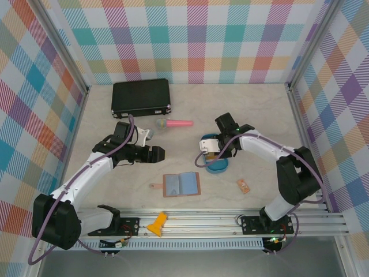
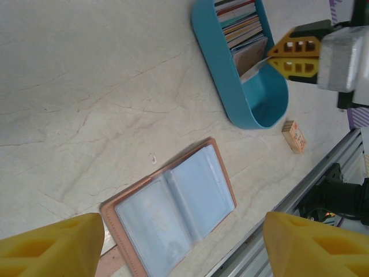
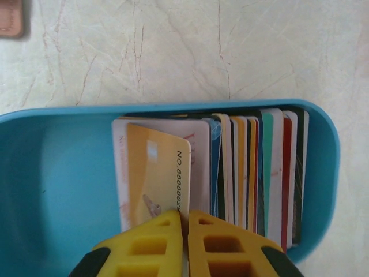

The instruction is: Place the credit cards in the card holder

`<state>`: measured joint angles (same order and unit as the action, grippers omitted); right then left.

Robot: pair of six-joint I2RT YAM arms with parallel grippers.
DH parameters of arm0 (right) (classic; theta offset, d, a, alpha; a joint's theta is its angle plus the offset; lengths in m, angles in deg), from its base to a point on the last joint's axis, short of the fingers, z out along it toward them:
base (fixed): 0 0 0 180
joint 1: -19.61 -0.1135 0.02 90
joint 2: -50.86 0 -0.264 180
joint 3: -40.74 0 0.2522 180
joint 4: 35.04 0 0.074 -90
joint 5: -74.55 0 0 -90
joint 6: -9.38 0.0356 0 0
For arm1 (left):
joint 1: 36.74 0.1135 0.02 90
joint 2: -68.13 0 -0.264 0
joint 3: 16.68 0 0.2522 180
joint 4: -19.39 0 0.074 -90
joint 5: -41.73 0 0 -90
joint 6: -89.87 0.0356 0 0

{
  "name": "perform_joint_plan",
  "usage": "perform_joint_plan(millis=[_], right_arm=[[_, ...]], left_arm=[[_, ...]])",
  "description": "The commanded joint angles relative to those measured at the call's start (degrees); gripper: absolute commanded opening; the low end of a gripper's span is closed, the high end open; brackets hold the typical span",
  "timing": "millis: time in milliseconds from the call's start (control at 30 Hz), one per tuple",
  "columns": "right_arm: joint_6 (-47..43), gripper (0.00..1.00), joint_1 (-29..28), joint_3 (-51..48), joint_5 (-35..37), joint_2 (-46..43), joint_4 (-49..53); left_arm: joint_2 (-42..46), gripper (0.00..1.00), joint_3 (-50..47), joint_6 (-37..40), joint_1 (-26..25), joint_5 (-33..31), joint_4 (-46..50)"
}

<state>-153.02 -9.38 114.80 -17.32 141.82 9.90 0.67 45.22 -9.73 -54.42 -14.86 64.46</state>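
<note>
Near edge: the card holder [image 1: 181, 184] lies open and flat on the bench [image 1: 115, 190], grey-blue pockets up, just beyond the rail and between your two arms. Its long axis runs left to right and its fold runs near to far. You cannot tell which way the pocket mouths face.

Next out, left side: your left fingers [image 1: 157, 153] hang above the bench, spread wide with nothing between them. The left wrist view looks down on the holder from here.

About the same depth, right side: your right fingers [image 3: 188, 226] are down in the blue tray [image 3: 52, 190]. They are pressed together on the edge of the yellow card [image 3: 155, 173], the front one of the credit cards [image 3: 259, 173]. The other cards stand on edge, packed toward one end of the tray.

Key relation: from your right fingers, the holder lies toward the near edge and to your left, near the tray but not touching it. Judgement: the pinched card stands upright while the pockets lie flat, so you need to lay it over on the way. The left fingers are about as near the holder as the right and could pin it.

The small orange tag [image 1: 243, 186] lies right of the holder, apart from it; it is not a card.

Far left: the black case [image 1: 141, 96], well apart.
</note>
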Motion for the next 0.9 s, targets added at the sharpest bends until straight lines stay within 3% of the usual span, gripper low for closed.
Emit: perform_joint_plan(millis=[0, 167, 267, 367, 500, 600, 733, 867], right_arm=[[2.4, 0.01, -0.69, -0.61, 0.21, -4.25, 2.04], [8.14, 0.0, -1.24, -0.5, -2.89, -11.46, 7.8], [16.72, 0.0, -1.49, 0.73, -7.19, -18.0, 9.06], [32.16, 0.0, -1.49, 1.77, -16.12, -26.28, 5.63], [63.36, 0.0, -1.47, 1.18, -24.46, -34.15, -7.03], [84.29, 0.0, -1.47, 4.4, -26.07, -34.22, -10.09], [105.93, 0.0, -1.51, 5.63, -31.34, -33.3, -15.75], [114.6, 0.0, -1.6, 4.68, -34.41, -33.87, -17.73]], left_arm=[[0.18, 0.73, -0.74, -0.61, 0.88, 0.47, -0.55], [1.81, 0.72, -0.96, -0.61, 0.88, 0.39, -1.07], [5.0, 0.71, -1.67, -1.83, 0.88, 2.37, -3.28], [12.56, 0.72, -5.6, -8.56, 0.11, 6.31, -14.35], [19.59, 0.76, -11.5, -18.23, -3.92, 9.21, -40.55], [13.52, 0.76, -8.36, -29.76, -5.88, 13.04, -53.03], [7.38, 0.76, -2.82, -42.38, -8.06, 11.02, -63.04], [4.68, 0.74, 0.76, -45.56, -10.89, 11.65, -66.67]])
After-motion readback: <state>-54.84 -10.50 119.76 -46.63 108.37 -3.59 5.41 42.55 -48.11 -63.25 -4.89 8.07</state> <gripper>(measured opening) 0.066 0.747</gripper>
